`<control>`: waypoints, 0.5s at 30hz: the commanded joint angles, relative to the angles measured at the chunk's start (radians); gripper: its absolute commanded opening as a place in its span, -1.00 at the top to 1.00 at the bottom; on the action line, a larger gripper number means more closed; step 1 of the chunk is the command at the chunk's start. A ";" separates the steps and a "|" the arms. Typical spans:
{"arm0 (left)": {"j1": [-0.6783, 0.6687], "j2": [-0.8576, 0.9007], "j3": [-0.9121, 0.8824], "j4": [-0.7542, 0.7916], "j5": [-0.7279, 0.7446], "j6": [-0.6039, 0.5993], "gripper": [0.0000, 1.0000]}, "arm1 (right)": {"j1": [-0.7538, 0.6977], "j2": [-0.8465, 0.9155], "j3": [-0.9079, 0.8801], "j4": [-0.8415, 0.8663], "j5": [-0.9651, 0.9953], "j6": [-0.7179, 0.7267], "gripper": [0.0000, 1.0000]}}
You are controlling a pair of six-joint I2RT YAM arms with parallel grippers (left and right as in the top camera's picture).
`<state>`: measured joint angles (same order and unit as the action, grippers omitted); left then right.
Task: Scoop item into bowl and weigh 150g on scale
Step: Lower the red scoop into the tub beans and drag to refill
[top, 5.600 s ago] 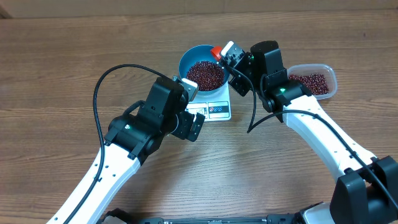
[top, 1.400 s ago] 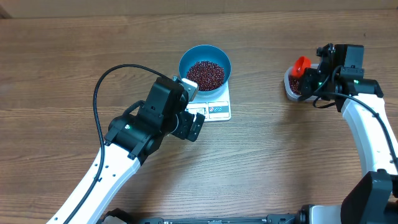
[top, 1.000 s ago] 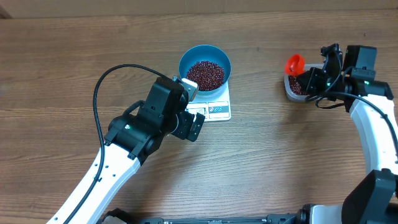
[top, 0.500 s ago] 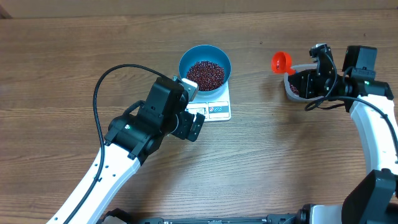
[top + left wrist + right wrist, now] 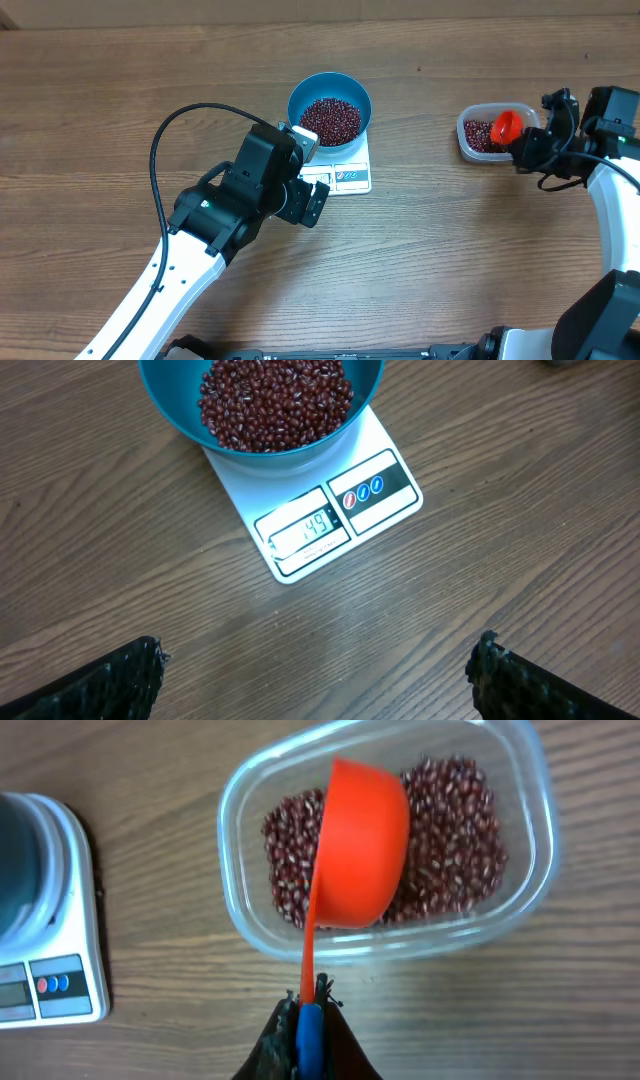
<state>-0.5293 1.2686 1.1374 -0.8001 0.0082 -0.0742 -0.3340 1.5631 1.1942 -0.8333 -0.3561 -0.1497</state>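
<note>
The blue bowl (image 5: 298,100) stands on the white scale (image 5: 350,180), with a heap of dark red-brown beans (image 5: 330,118) inside it. In the left wrist view the bowl (image 5: 170,405) and scale (image 5: 385,455) lie ahead, and the display (image 5: 310,528) reads 149. My left gripper (image 5: 318,665) hangs open above bare wood, short of the scale. My right gripper (image 5: 308,1005) is shut on the blue-tipped handle of an orange scoop (image 5: 360,845). The scoop's rounded back faces the camera over a clear tub (image 5: 530,870) of beans (image 5: 450,840).
The clear tub (image 5: 466,135) sits at the right of the wooden table, well apart from the scale. A black cable (image 5: 160,140) loops off my left arm. A corner of the scale (image 5: 60,920) shows in the right wrist view.
My right gripper has carried the scoop from the bowl to the tub, swung it out past the tub's left edge, then brought it back over the tub. The left arm has not moved.
</note>
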 commanded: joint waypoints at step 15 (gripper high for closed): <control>0.001 0.006 -0.004 0.000 0.008 0.015 -0.99 | 0.003 0.107 0.002 0.046 0.026 -0.018 0.92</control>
<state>-0.5293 1.2686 1.1374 -0.7998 0.0082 -0.0742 -0.3332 1.6161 1.1942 -0.7925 -0.3336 -0.1619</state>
